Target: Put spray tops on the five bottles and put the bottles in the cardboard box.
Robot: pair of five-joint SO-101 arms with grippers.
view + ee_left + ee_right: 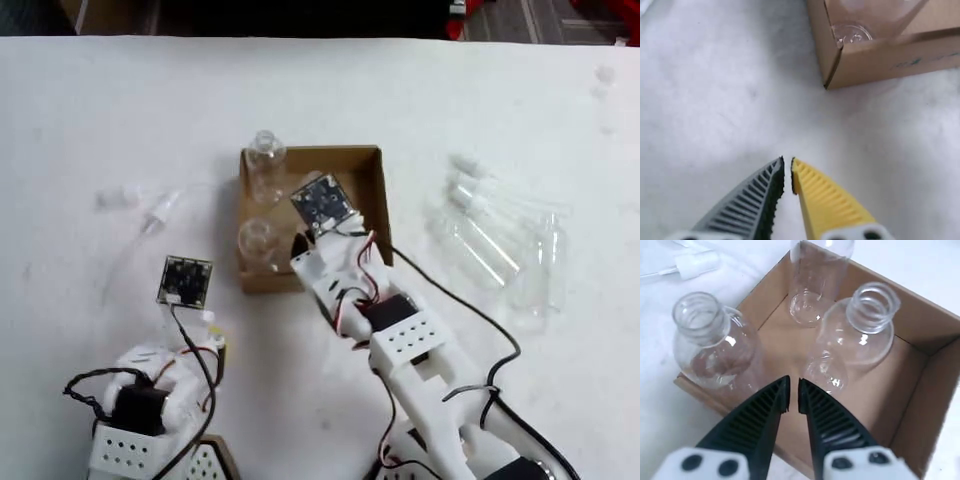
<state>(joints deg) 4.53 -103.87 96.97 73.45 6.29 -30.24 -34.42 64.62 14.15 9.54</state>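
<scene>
Both had fingers nearly shut: right gripper (794, 395) over the cardboard box (922, 332) of bottles (865, 325), left gripper (787, 175) by its corner.

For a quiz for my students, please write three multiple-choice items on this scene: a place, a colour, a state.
1. The right gripper is: A) over the cardboard box; B) over the lying bottles; C) at the table's edge.
2. The fingers of the left gripper are: A) both black; B) grey and yellow; C) both white.
3. The bottle upright in the box has: A) a spray top; B) an open neck; C) a cork.
Answers: A, the box lies below it; B, its wrist view shows both colours; B, the threaded neck is bare.
</scene>
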